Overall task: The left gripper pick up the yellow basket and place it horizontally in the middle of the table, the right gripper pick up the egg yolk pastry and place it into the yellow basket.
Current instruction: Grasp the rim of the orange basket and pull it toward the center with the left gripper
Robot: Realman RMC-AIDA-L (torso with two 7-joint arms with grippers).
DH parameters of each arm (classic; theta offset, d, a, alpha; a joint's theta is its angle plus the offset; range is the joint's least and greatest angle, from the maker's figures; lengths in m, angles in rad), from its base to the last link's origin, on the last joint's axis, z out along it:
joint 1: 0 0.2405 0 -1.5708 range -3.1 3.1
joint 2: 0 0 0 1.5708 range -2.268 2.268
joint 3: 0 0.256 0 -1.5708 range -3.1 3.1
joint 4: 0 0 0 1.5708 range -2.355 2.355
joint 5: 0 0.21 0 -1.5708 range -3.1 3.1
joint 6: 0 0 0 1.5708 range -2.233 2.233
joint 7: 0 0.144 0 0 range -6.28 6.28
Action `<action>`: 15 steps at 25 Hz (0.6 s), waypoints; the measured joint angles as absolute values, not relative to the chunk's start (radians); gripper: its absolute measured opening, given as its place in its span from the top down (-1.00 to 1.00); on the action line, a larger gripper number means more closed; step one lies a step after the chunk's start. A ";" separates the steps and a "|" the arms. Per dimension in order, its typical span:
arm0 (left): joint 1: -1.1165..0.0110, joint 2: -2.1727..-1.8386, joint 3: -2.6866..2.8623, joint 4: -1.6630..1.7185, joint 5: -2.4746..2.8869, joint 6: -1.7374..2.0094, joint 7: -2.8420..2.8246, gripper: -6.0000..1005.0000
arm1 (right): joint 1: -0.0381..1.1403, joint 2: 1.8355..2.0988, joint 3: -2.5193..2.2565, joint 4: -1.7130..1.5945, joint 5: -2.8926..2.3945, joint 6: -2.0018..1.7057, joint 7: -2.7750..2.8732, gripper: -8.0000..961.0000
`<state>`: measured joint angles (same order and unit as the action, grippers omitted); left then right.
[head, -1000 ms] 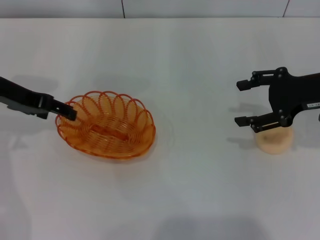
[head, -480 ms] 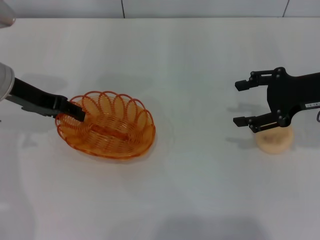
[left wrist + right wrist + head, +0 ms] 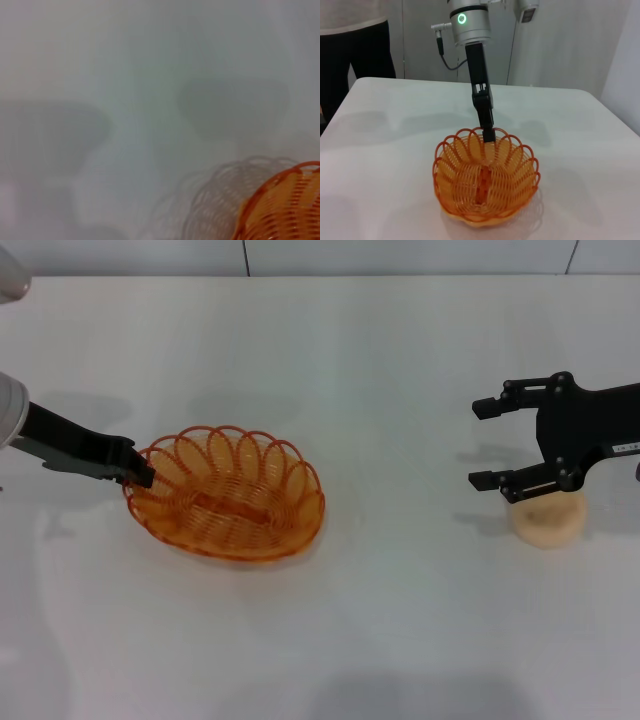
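Observation:
The yellow basket (image 3: pixel 228 493) sits on the white table (image 3: pixel 330 640), left of centre, with its long side across the view. My left gripper (image 3: pixel 140 476) is closing on the basket's left rim. The right wrist view shows that gripper at the far rim (image 3: pixel 488 134) of the basket (image 3: pixel 485 180). A part of the basket shows in the left wrist view (image 3: pixel 285 210). The egg yolk pastry (image 3: pixel 548 521) lies at the right. My right gripper (image 3: pixel 480 445) is open and empty, just above and left of the pastry.
The table's far edge meets a grey wall (image 3: pixel 400 255). In the right wrist view a person in dark clothes (image 3: pixel 350 50) stands beyond the table's far corner.
My left gripper has nudged the basket a little to the right and it now lies more level. The right gripper and the pastry have stayed put.

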<state>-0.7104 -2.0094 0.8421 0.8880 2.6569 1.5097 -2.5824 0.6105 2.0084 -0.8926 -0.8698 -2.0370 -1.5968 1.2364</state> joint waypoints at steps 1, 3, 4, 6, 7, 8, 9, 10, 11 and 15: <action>-0.710 -2.009 0.842 0.888 2.657 1.510 -2.583 0.33 | 0.610 2.008 -0.893 -0.870 -2.037 -1.597 1.236 -0.69; -0.710 -2.009 0.842 0.888 2.657 1.510 -2.585 0.58 | 0.610 2.008 -0.893 -0.870 -2.037 -1.597 1.236 -0.69; -0.710 -2.009 0.842 0.888 2.656 1.511 -2.585 0.64 | 0.610 2.008 -0.893 -0.870 -2.037 -1.597 1.236 -0.69; -0.710 -2.010 0.840 0.890 2.646 1.516 -2.588 0.77 | 0.610 2.007 -0.893 -0.870 -2.037 -1.597 1.236 -0.69; -0.710 -2.012 0.838 0.891 2.637 1.519 -2.590 0.84 | 0.610 2.007 -0.893 -0.870 -2.037 -1.597 1.236 -0.69; -0.710 -2.014 0.837 0.893 2.627 1.520 -2.593 0.84 | 0.610 2.007 -0.893 -0.870 -2.037 -1.597 1.236 -0.69; -0.711 -2.017 0.837 0.894 2.613 1.521 -2.605 0.84 | 0.610 2.007 -0.893 -0.870 -2.037 -1.597 1.236 -0.69; -0.711 -2.019 0.837 0.895 2.604 1.522 -2.614 0.84 | 0.609 2.007 -0.893 -0.870 -2.037 -1.597 1.235 -0.69; -0.712 -2.023 0.837 0.895 2.589 1.522 -2.630 0.85 | 0.609 2.007 -0.893 -0.870 -2.037 -1.597 1.233 -0.69; -0.720 -2.037 0.839 0.895 2.510 1.530 -2.700 0.85 | 0.605 2.008 -0.893 -0.870 -2.037 -1.597 1.212 -0.69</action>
